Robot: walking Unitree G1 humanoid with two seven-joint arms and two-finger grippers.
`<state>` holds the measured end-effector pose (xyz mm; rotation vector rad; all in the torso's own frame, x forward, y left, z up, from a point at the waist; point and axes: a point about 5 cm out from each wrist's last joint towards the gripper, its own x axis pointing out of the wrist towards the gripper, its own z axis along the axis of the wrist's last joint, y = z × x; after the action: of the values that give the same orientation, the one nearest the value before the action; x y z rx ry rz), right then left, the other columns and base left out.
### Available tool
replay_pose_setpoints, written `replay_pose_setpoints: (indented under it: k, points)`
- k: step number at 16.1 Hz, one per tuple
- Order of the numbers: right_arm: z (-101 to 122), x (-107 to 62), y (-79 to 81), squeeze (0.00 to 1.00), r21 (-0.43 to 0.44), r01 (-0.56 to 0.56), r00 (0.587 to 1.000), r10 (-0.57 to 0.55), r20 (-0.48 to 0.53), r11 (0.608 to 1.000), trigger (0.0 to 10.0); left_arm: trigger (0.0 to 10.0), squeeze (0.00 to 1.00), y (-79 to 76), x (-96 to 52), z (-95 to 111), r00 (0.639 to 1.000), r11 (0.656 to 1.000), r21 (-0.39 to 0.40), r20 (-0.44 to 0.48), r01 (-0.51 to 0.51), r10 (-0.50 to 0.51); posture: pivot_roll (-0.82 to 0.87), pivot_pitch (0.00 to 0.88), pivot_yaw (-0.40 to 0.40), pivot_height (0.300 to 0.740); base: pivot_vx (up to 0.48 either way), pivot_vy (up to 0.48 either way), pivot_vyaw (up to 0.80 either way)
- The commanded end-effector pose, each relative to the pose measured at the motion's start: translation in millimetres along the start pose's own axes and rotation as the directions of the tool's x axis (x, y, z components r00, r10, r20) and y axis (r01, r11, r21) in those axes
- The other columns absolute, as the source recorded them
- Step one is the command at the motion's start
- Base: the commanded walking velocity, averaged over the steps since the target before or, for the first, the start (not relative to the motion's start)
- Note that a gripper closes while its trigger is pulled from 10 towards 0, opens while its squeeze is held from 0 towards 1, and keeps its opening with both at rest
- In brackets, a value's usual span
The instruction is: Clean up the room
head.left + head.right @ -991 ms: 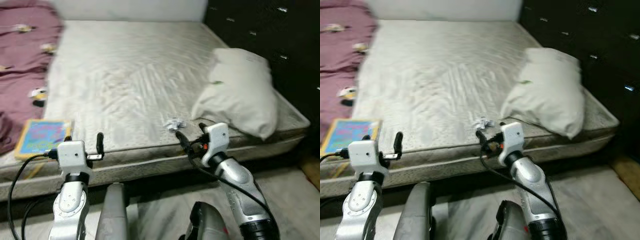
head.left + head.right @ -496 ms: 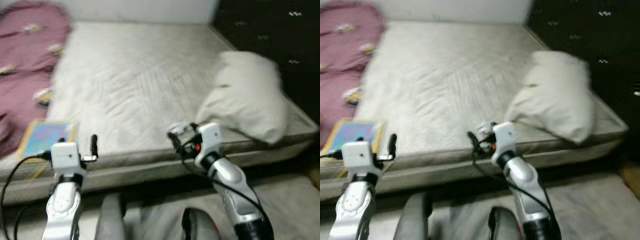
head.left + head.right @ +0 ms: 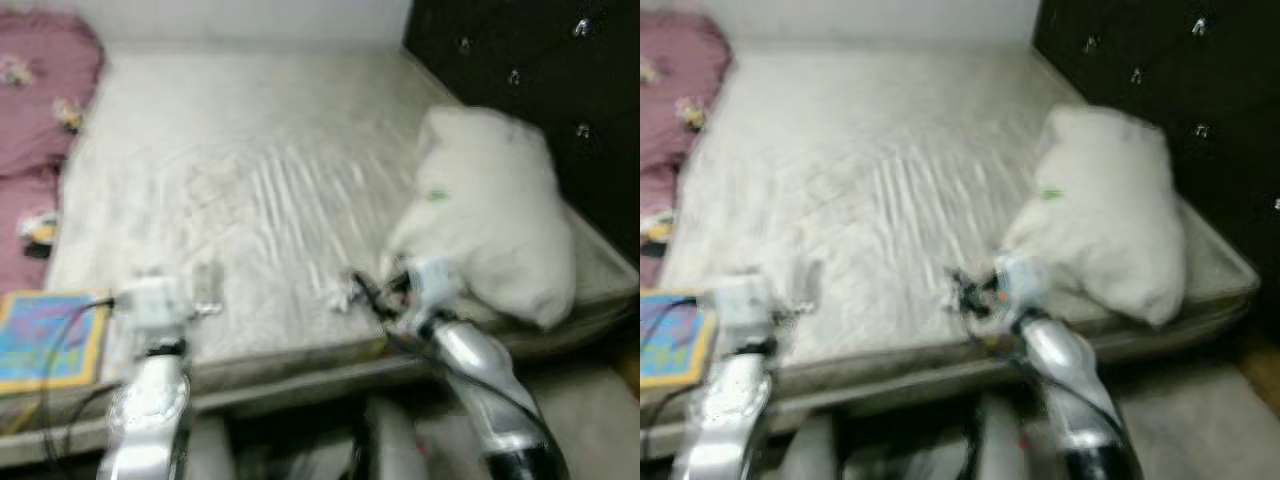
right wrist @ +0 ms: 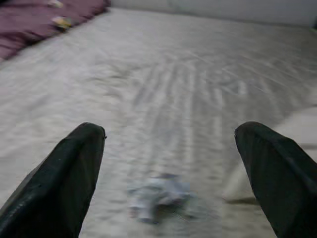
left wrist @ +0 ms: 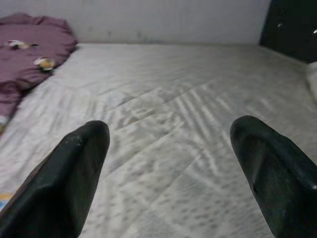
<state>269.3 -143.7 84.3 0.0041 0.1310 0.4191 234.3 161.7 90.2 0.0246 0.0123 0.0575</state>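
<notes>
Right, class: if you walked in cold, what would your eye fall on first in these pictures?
A big white pillow lies on the bare mattress beside the dark headboard. Just off it, a small crumpled scrap of paper sits near the mattress edge, with the open right gripper aimed at it. A purple blanket is heaped on the far left side.

A pale bed (image 3: 250, 170) takes up most of the blurred picture. A white pillow (image 3: 495, 215) lies on its right side, against a dark tufted headboard (image 3: 540, 70). A maroon blanket (image 3: 35, 110) is bunched at the far left, and a colourful book (image 3: 50, 335) lies at the near left edge. A small crumpled scrap of paper (image 3: 338, 296) sits near the front edge, just beside the right hand (image 3: 378, 292) (fingers too blurred to judge). The left hand (image 3: 205, 290) hovers above the bed's front edge.
</notes>
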Motion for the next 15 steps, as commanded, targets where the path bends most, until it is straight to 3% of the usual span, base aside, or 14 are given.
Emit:
replay_pose_setpoints:
  k: [1, 3, 6, 8, 11, 15]
  points:
    - [9.2, 8.3, 11.2, 0.00, 0.006, -0.036, 0.999, 0.036, 0.038, 0.999, 10.0, 10.0, 0.00, 16.1, -3.8, -4.5, 0.998, 0.998, 0.040, -0.022, -0.053, 0.054, 0.04, 0.000, -0.068, 0.593, 0.000, 0.000, 0.00]
    - [7.5, 10.6, 12.1, 0.00, 0.007, -0.051, 0.998, 0.050, 0.027, 0.999, 10.0, 10.0, 0.00, 20.9, -5.2, -6.8, 0.995, 0.994, 0.056, -0.035, -0.091, 0.093, 0.06, 0.000, -0.076, 0.593, 0.000, 0.000, 0.00]
    - [6.7, 22.7, 18.0, 0.00, 0.013, -0.096, 0.995, 0.096, 0.032, 0.995, 10.0, 10.0, 0.00, 34.4, -10.4, -10.5, 0.979, 0.980, 0.057, -0.065, -0.192, 0.196, 0.10, 0.000, -0.085, 0.553, 0.000, 0.000, 0.00]
    - [8.4, 30.7, 24.9, 0.00, 0.001, -0.137, 0.990, 0.137, 0.031, 0.991, 10.0, 10.0, 0.00, 43.4, -17.1, -14.7, 0.956, 0.963, -0.008, -0.121, -0.269, 0.266, 0.14, 0.000, -0.100, 0.528, 0.000, 0.000, 0.00]
    - [7.1, 41.7, 30.0, 0.00, -0.010, -0.171, 0.985, 0.171, 0.022, 0.985, 10.0, 10.0, 0.00, 55.7, -23.3, -9.2, 0.947, 0.952, 0.032, -0.100, -0.305, 0.306, 0.17, 0.000, -0.107, 0.503, 0.000, 0.000, 0.00]
    - [5.0, 56.2, 34.2, 0.00, -0.025, -0.156, 0.987, 0.157, 0.026, 0.987, 10.0, 10.0, 0.00, 53.1, -28.8, -1.9, 0.945, 0.951, 0.003, -0.109, -0.310, 0.309, 0.22, 0.000, -0.114, 0.503, 0.000, 0.000, 0.00]
